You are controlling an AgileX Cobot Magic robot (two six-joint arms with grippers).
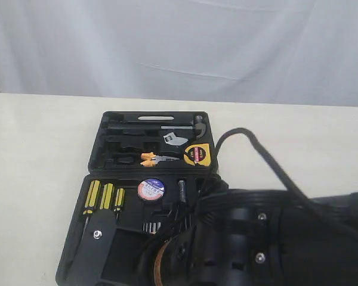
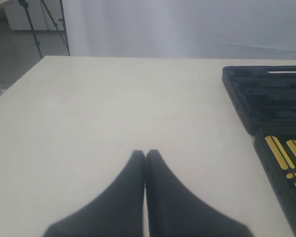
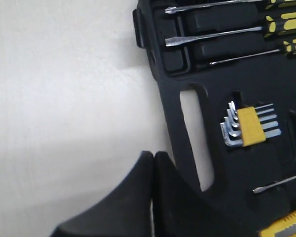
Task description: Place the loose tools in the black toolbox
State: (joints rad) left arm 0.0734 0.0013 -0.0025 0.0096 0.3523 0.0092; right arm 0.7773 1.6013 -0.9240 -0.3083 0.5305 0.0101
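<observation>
The black toolbox lies open on the table, both halves flat. In its far half sit the orange-and-black pliers and the yellow-and-black tape measure. The white-and-red tape roll rests in the near half beside three yellow-handled screwdrivers. A yellow-and-black edge at the right wrist view's corner may be the utility knife. My left gripper is shut and empty over bare table, left of the toolbox. My right gripper is shut and empty at the toolbox's slot handle.
The hex key set with a yellow clip sits in its recess near the slot handle. A hammer and an adjustable wrench lie in the far half. The right arm's body and cable block the near right of the exterior view.
</observation>
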